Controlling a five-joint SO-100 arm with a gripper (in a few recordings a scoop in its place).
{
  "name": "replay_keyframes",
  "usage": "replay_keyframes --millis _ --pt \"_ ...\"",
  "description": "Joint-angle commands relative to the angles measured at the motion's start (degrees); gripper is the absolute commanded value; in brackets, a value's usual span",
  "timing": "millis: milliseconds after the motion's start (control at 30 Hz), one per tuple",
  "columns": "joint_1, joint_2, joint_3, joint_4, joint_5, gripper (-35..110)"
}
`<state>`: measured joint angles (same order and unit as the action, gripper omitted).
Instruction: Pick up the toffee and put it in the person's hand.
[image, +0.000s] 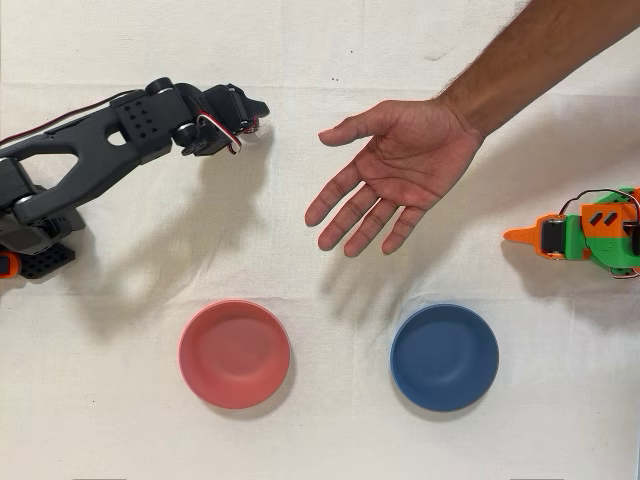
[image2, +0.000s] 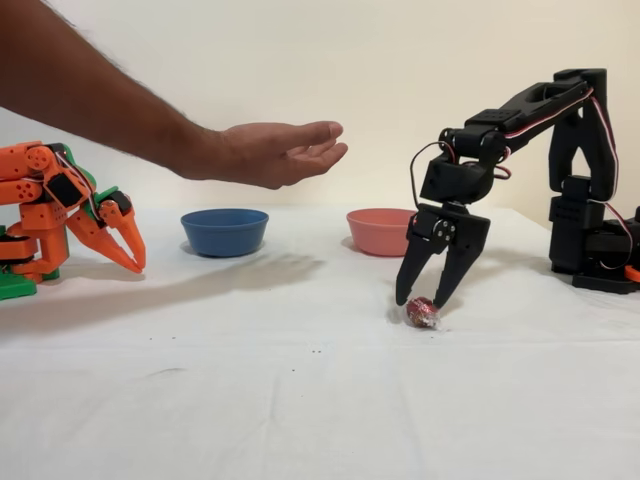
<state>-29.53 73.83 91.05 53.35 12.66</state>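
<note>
Red toffee (image2: 422, 312) between gripper (image2: 420, 298) fingers.

On the white cloth-covered counter (image2: 300, 400), the small red foil-wrapped toffee (image2: 421, 313) lies between the parted jaws of the black gripper (image2: 421, 298), pointing down. The person's bare open hand (image2: 275, 152) hovers palm-up between the two arms.

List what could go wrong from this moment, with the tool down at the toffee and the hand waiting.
1. The open tool straddles the toffee, which sits nearer one fingertip; closing may nudge the round candy out sideways or catch only its wrapper.
2. The person's hand hovers above the table, well apart from the tool, so a weak grip could drop the toffee during the carry.
3. The palm tilts, so a released toffee might roll off.
</note>
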Motion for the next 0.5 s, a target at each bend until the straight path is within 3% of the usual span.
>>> replay_keyframes --millis 0,467 --pt "-1.2 1.5 -3.3 0.7 1.2 24" --pt "-1.4 -0.7 -2.5 -0.3 7.0 17"
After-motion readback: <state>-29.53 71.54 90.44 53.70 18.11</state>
